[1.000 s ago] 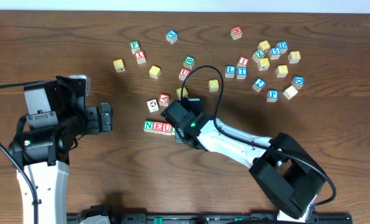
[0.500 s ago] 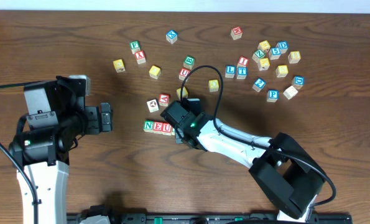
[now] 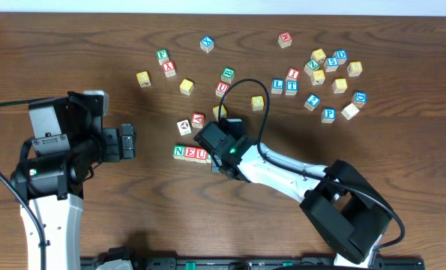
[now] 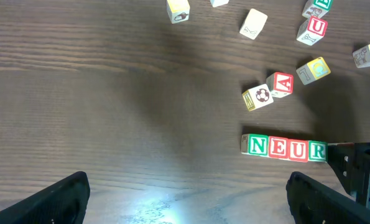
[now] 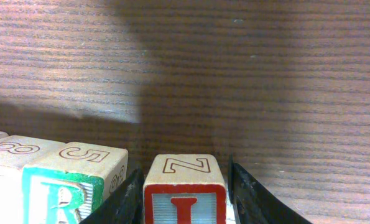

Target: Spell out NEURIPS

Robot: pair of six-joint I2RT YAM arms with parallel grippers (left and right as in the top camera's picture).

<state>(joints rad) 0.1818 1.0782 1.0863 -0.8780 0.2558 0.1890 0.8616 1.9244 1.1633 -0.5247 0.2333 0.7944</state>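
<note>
**At the row's end, an I cube in the grip**

Near the worktop's [image 3: 73, 45] centre, a touch toward 7 o'clock, the row [image 4: 287, 149] reads N, E, U, R in the left wrist view. At its 3 o'clock end the right jaws are closed narrow on the I cube [image 5: 185, 193], one finger on each side face. The finger on the row side stands between it and the R cube [image 5: 73, 180], so the two sit just beside each other, not touching. Whether the I cube rests on the wood I cannot tell. The left jaws stand wide and hold nothing, off at 9 o'clock.

I'd judge these cubes light, stiff and tough. They are painted wood that will not crush, though the smooth faces could slip or twist under a loose pinch. Flat opposite faces, taken low and square, are the place to hold. The P cube [image 3: 328, 115] waits in the loose scatter [image 3: 318, 77] toward 2 o'clock, well apart.
</note>
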